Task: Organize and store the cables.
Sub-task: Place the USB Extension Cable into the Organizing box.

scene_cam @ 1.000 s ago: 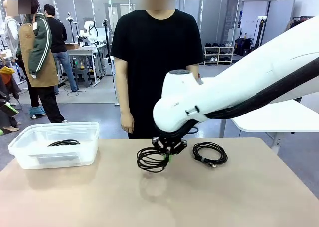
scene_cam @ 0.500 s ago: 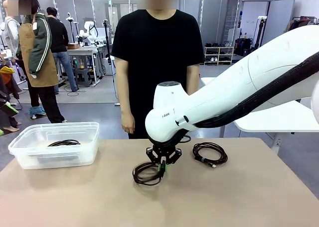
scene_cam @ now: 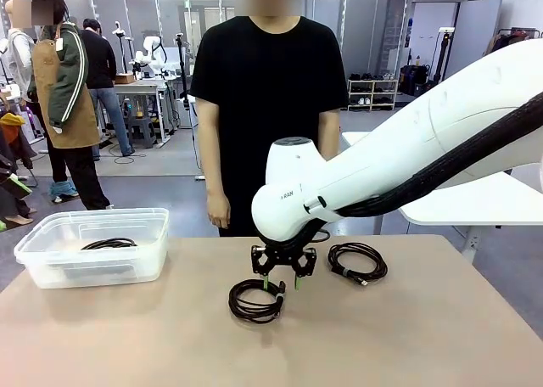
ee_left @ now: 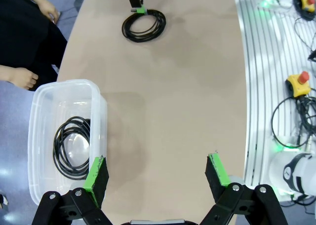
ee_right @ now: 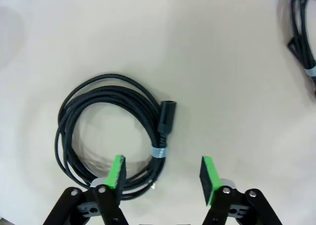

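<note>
Here the right gripper (scene_cam: 281, 282), jaws apart, hangs over the coiled cable (ee_right: 118, 94), whose loose loops could snag a finger.

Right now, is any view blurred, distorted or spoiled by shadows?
Front view: sharp, with an evenly lit table. Left wrist view: the wide-angle lens bends the table's edge. Right wrist view: sharp, only soft shadow hugging the coiled cable.

Bin (scene_cam: 93, 272) on table (scene_cam: 424, 336) L w/ cable (scene_cam: 109, 243) inside; 2nd cable (scene_cam: 237, 302) ctr; 3rd cable (scene_cam: 357, 277) R, farther back.
</note>
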Controlling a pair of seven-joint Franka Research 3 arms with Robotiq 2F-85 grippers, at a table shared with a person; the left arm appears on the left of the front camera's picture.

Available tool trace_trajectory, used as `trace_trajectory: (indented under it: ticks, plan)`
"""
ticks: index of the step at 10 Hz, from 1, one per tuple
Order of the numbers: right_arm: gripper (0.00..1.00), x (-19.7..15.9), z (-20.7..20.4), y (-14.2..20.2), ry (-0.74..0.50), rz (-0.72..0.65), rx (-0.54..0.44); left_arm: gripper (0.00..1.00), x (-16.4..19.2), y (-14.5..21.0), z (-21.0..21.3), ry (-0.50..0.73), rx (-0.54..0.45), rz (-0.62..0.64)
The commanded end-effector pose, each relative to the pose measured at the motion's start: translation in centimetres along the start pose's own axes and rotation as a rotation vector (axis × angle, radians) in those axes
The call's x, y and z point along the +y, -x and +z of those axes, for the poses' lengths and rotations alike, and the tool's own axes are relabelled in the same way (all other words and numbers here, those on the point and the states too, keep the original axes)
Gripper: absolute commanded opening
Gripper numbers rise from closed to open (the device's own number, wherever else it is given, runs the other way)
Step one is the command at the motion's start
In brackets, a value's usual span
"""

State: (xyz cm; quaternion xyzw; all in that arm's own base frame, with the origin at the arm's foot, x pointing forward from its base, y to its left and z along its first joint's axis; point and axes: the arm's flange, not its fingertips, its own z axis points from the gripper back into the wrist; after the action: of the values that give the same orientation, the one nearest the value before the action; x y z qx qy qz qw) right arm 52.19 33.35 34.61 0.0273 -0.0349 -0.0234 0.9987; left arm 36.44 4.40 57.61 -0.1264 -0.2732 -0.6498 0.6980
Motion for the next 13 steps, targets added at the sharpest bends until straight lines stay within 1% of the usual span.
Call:
trace_trajectory:
  ticks: [1,2,3,4,5,6,7,9,10,12,13]
  plan:
    - [1.00,-4.0,1.9,1.6,0.013,0.036,-0.049,1.00,0.7,-1.9,-0.8,0.037,-0.014,0.031]
    - [1.00,-6.2,2.7,2.2,-0.004,0.070,-0.056,1.00,1.1,-3.6,-2.0,0.072,-0.011,0.056]
    - [1.00,-9.5,3.9,3.1,-0.038,0.106,-0.067,1.00,1.5,-6.1,-3.9,0.119,-0.003,0.076]
    - [1.00,-13.2,5.2,3.9,-0.032,0.112,-0.071,1.00,1.7,-8.3,-5.7,0.148,-0.002,0.090]
    - [1.00,-16.9,6.8,4.7,-0.088,0.127,-0.092,1.00,2.0,-10.3,-7.5,0.166,-0.003,0.119]
    - [1.00,-20.3,8.0,5.6,-0.126,0.163,-0.131,1.00,2.3,-12.3,-9.7,0.181,0.008,0.165]
    - [1.00,-23.9,9.2,6.7,-0.166,0.193,-0.160,1.00,2.5,-14.7,-11.9,0.197,0.039,0.217]
    - [1.00,-30.6,10.8,8.3,-0.224,0.235,-0.209,1.00,2.2,-19.1,-16.5,0.227,0.052,0.308]
    - [1.00,-33.3,11.4,9.4,-0.246,0.307,-0.238,1.00,1.9,-21.2,-19.0,0.230,0.073,0.372]
    - [1.00,-37.9,12.0,12.0,-0.245,0.460,-0.325,1.00,1.2,-25.8,-25.0,0.228,0.171,0.512]
    - [1.00,-39.4,11.8,13.3,-0.227,0.532,-0.362,1.00,1.0,-27.8,-27.8,0.189,0.211,0.562]
